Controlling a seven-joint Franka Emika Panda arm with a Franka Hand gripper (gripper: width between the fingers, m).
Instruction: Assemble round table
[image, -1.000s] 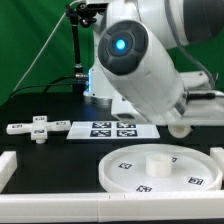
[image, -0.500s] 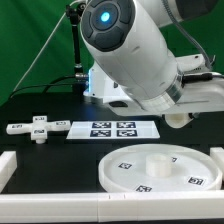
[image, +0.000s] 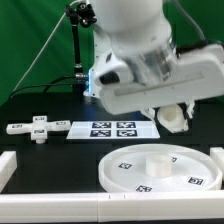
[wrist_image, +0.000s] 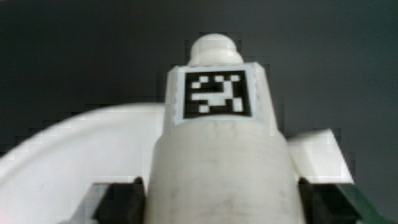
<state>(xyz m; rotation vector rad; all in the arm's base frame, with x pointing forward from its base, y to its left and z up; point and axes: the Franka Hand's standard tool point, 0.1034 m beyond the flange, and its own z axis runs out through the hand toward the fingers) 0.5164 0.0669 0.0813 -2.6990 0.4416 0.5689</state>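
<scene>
Your gripper (wrist_image: 217, 203) is clamped on the short white cylindrical plastic post (wrist_image: 217, 150), holding it in the air over the big rimmed white round plastic disc (image: 160, 170). I'd guess that's to line it up with the disc's centre hub. The flat white cross-shaped piece (image: 38, 128) lies well apart on the table. No brand or text anywhere, only black-and-white square tags.

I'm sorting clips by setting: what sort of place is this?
Likely a robotics lab bench: a robot arm works over a black table, with a green curtain behind and a marker board near a tagged white disc.
</scene>
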